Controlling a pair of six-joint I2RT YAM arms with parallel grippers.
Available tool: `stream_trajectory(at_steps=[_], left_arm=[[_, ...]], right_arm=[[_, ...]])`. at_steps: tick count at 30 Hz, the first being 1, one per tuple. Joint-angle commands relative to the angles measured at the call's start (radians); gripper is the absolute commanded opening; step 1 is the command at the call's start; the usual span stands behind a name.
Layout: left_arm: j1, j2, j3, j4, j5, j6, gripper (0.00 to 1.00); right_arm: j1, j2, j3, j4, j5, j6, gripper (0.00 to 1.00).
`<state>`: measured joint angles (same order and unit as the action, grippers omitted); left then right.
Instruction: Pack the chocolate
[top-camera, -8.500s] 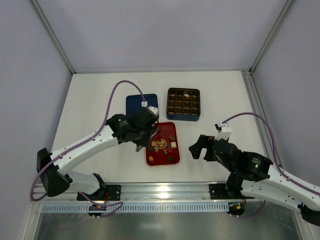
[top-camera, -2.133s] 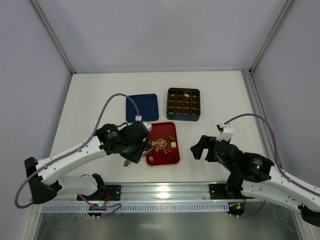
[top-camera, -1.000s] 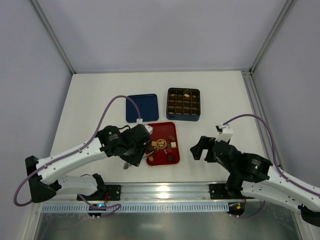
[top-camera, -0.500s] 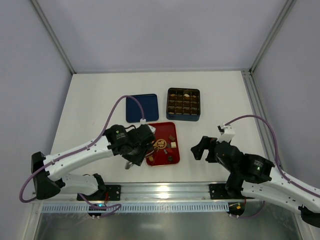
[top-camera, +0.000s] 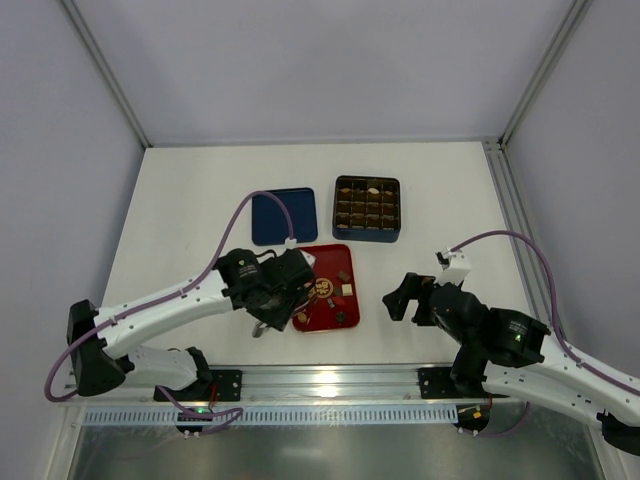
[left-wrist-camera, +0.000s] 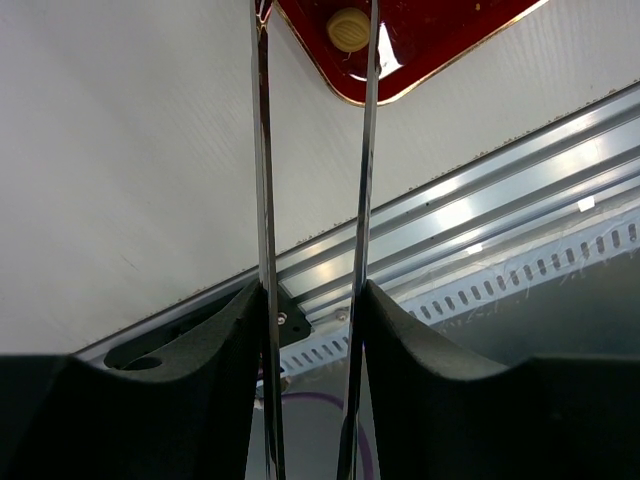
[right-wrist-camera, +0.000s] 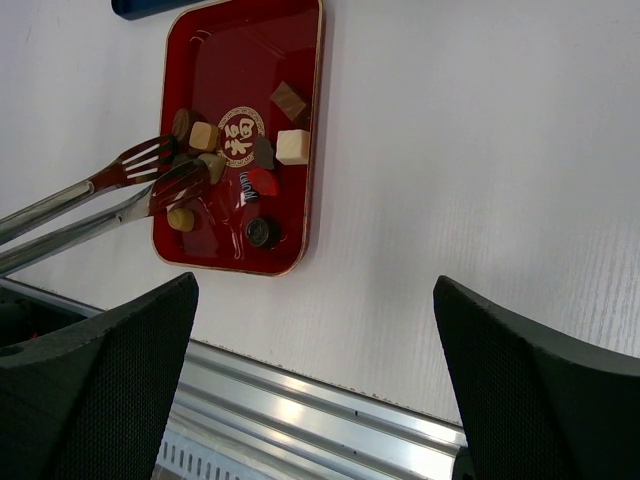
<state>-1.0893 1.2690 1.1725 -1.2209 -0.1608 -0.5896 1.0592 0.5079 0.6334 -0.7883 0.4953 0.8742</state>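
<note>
Over the last second the left arm has slid a little toward the tray; the chocolate (right-wrist-camera: 292, 146) has not shifted. It lies loose in the red tray (right-wrist-camera: 250, 50), mostly in the half toward 6 o'clock, and most cells of the blue box (top-camera: 367, 209) at the tray's 1 o'clock are filled. A round tan piece (left-wrist-camera: 347, 28) sits between the parted tips of the tongs (right-wrist-camera: 178, 182), which enter from 8 o'clock. The left tool (left-wrist-camera: 312, 290) is half closed, clamping the tongs' arms. The right tool (top-camera: 397, 297) stands fully spread and empty at 3 o'clock. Risk, as I judge it: a fast squeeze could flick the smooth piece away or scatter its neighbours, or shove the tray across the tabletop (top-camera: 440, 200).
</note>
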Motion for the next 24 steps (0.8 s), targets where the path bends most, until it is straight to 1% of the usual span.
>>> stream_trajectory(at_steps=[1,12,24], left_arm=[[-0.004,0.012,0.024,0.032,-0.002,0.02,0.41],[-0.004,0.03,0.035,0.058,0.023,0.03,0.41],[-0.004,0.004,0.044,0.055,0.049,0.027,0.41]], right_arm=[[0.004,-0.014,0.002,0.004,0.028,0.019,1.0],[0.004,-0.025,0.0,-0.011,0.034,0.022,1.0],[0.004,-0.014,0.008,-0.003,0.029,0.023,1.0]])
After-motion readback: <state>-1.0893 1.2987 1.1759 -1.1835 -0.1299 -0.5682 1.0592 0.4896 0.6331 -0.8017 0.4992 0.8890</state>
